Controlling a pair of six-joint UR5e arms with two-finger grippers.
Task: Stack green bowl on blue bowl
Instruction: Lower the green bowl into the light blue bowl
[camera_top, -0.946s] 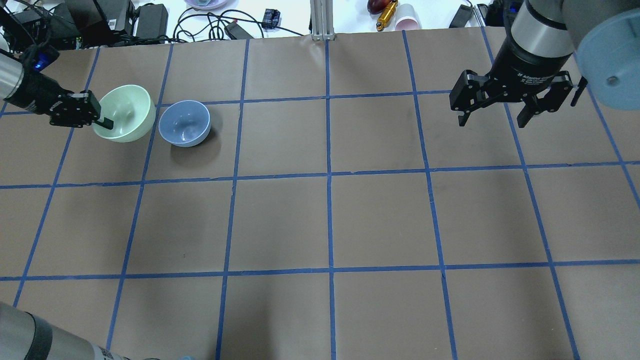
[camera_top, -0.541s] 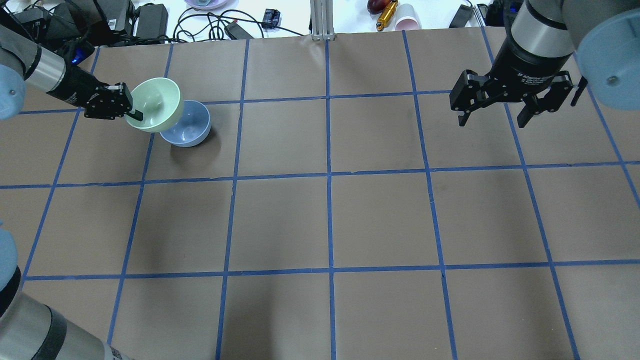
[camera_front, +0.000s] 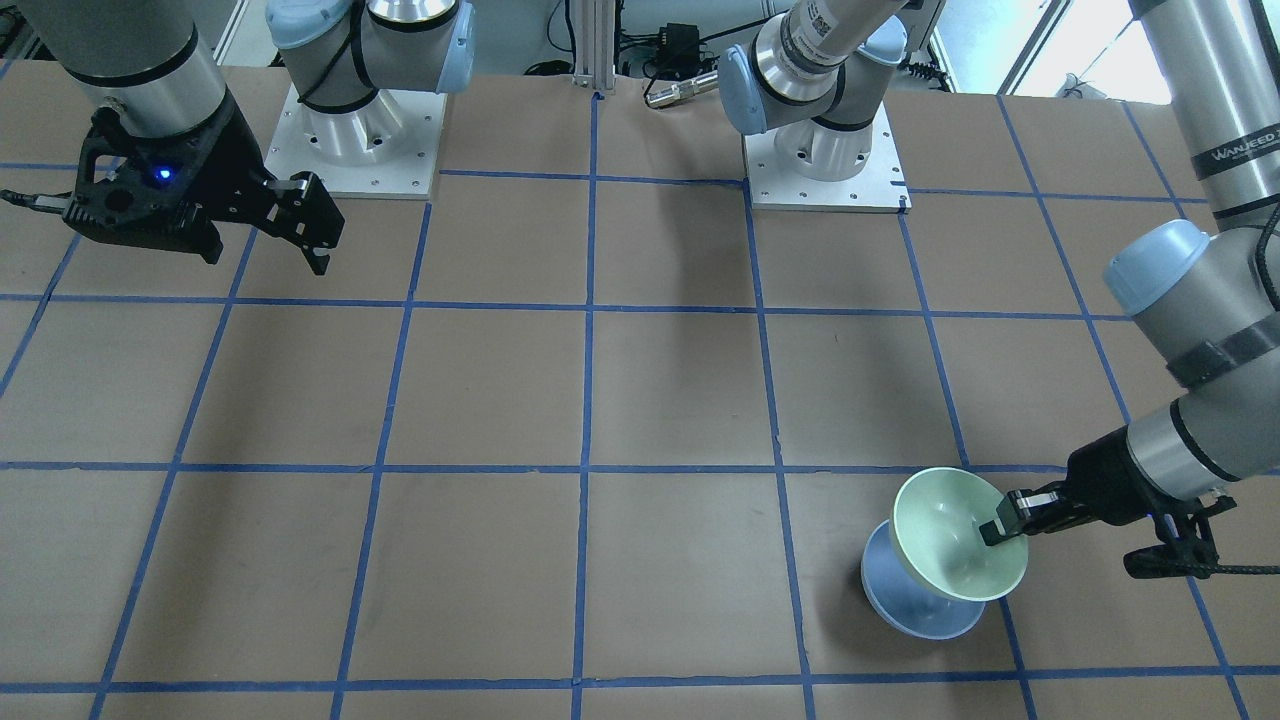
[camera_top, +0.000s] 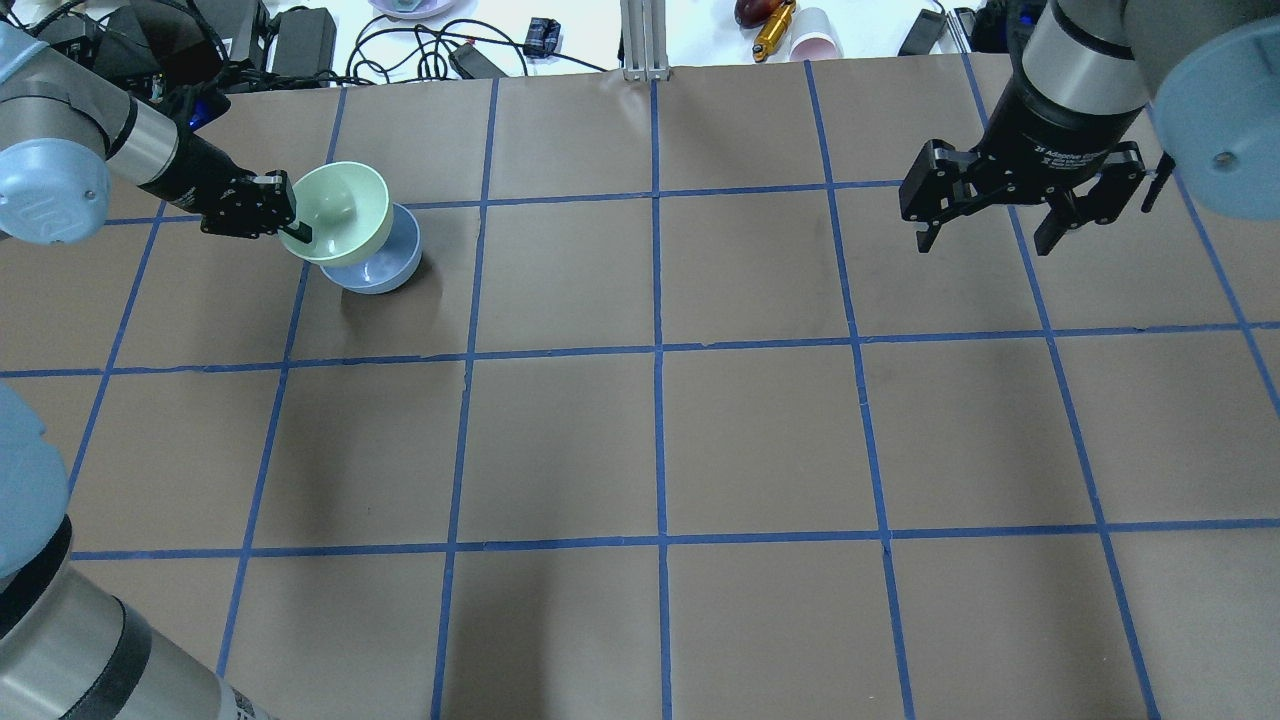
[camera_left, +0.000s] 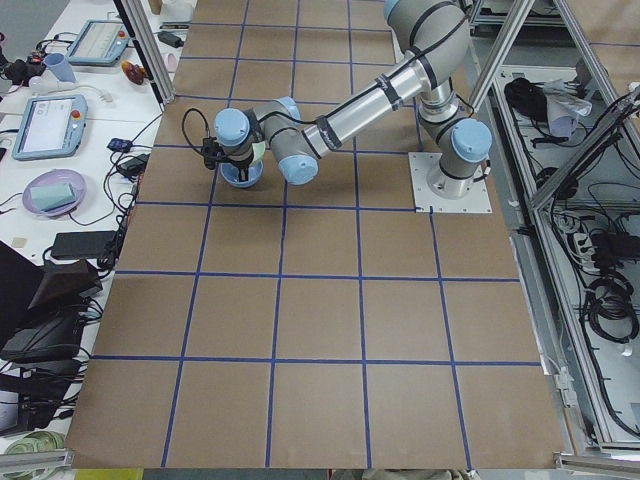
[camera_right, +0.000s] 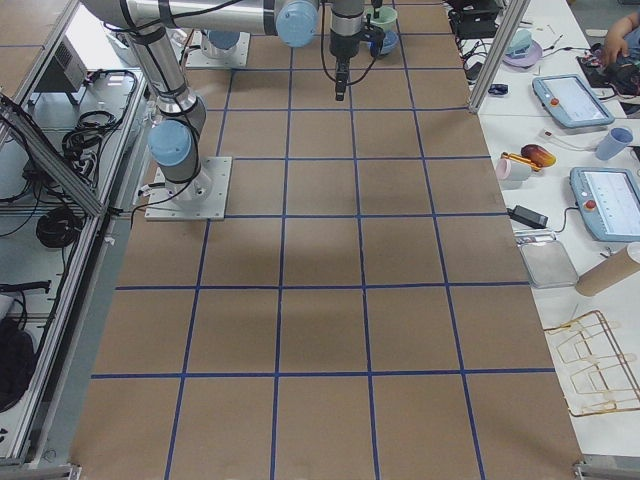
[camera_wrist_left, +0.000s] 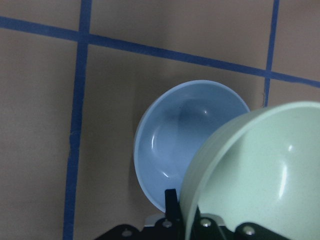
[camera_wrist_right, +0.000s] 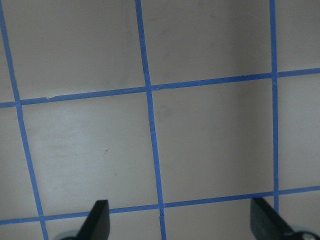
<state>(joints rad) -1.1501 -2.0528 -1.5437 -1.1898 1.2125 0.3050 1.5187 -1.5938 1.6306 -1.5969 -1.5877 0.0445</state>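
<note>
The left tool (camera_top: 295, 233) pinches the green bowl (camera_top: 350, 200) by its rim, 1 finger inside and 1 outside, and holds it tilted. The green bowl hangs partly over the blue bowl (camera_top: 388, 268), which sits upright on the surface (camera_top: 660, 440). Whether the 2 bowls touch is unclear. Well apart, the right tool (camera_top: 985, 243) hovers above the surface with its fingers spread.

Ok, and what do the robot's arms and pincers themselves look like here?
The left arm and right arm are silver-grey tubes with pale blue joint caps; the left bears a black band with white lettering. The left pincer and right pincer are black, two-fingered; white print marks the right wrist, and a black cable trails off the left.
</note>
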